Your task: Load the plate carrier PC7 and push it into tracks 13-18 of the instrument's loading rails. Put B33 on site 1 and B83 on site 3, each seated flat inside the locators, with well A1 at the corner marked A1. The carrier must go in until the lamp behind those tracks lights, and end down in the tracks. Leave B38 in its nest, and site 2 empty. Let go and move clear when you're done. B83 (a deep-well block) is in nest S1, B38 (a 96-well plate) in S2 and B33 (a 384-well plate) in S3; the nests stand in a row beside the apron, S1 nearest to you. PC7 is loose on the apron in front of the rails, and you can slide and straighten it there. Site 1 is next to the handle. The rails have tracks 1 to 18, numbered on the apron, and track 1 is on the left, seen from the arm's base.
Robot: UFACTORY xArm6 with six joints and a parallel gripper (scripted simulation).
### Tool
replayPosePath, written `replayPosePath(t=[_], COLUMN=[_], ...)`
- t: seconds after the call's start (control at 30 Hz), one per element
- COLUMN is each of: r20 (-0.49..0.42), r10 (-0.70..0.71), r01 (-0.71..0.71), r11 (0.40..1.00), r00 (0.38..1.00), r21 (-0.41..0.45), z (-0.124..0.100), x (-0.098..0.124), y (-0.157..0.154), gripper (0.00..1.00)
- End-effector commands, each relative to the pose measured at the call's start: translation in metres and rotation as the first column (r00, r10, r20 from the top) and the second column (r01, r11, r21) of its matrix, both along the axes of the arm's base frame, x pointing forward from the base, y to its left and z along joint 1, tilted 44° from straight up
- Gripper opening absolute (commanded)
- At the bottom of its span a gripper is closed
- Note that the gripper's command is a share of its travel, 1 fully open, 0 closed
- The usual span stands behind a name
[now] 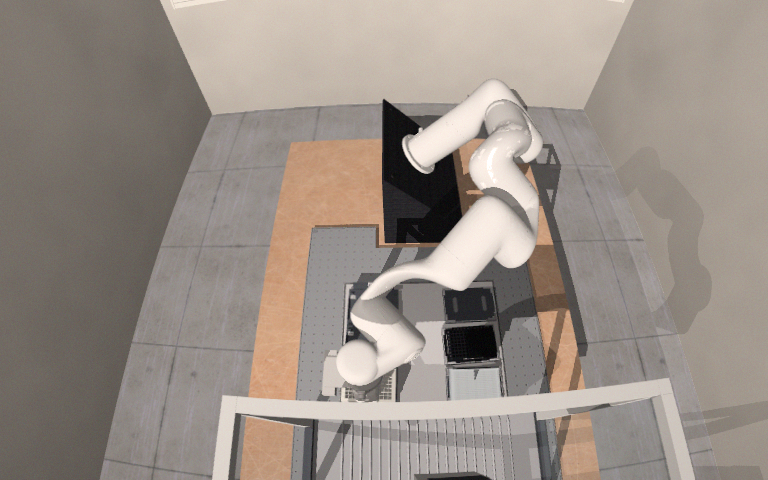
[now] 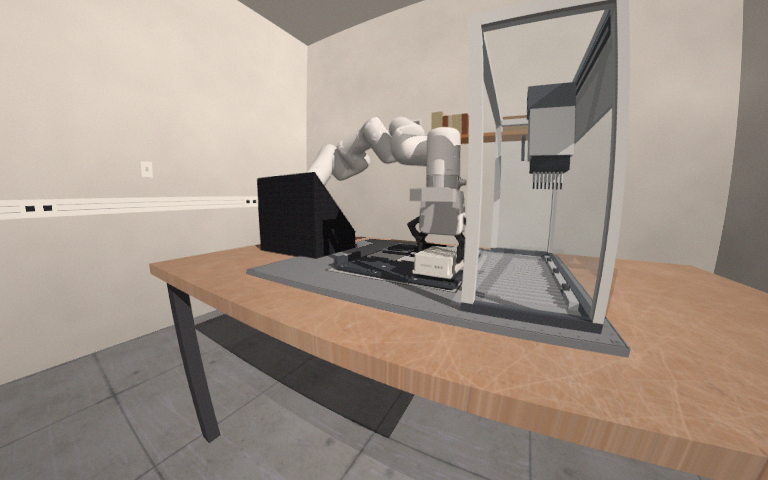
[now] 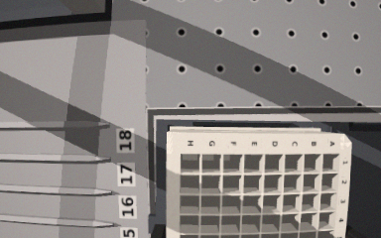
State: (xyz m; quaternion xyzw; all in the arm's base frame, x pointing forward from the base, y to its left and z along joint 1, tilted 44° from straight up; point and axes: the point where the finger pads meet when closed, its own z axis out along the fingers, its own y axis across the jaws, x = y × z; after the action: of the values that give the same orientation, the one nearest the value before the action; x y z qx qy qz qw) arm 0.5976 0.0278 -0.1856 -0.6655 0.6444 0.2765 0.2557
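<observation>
My gripper [image 1: 362, 392] [image 2: 441, 249] points down, shut on the white deep-well block B83 [image 2: 433, 264] [image 3: 258, 180]. The block is at the rail end of the dark carrier PC7 [image 1: 354, 294] [image 2: 376, 264], over site 3. Its base is low at the carrier; whether it is fully flat is hidden. In the wrist view its A1 corner is at the upper right. The black plate B38 [image 1: 471, 343] sits in the middle nest. The pale blue plate B33 [image 1: 474, 383] sits in the nest nearest the rails. Nest S1 [image 1: 468, 304] is empty.
The rails [image 1: 419, 447] [image 2: 512, 280] [image 3: 55, 159] start just beyond the carrier, with numbers 16 to 18 readable beside it in the wrist view. The instrument's pale frame [image 1: 339, 407] [image 2: 474, 169] stands close to my wrist. A pipetting head [image 2: 550, 130] hangs over the rails.
</observation>
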Motion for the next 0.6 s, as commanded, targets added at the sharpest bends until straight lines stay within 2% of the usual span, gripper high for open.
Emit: replayPosePath(t=[0.0,0.57], r20=[0.004,0.004], r10=[-0.002,-0.002], r01=[0.002,0.002], r11=[1.000,1.000], r00=[1.000,1.000], r21=[-0.001,-0.001], z=[0.0016,-0.0036], x=[0.0018,0.0016], y=[-0.0016,0.0035], gripper=[0.00,0.00])
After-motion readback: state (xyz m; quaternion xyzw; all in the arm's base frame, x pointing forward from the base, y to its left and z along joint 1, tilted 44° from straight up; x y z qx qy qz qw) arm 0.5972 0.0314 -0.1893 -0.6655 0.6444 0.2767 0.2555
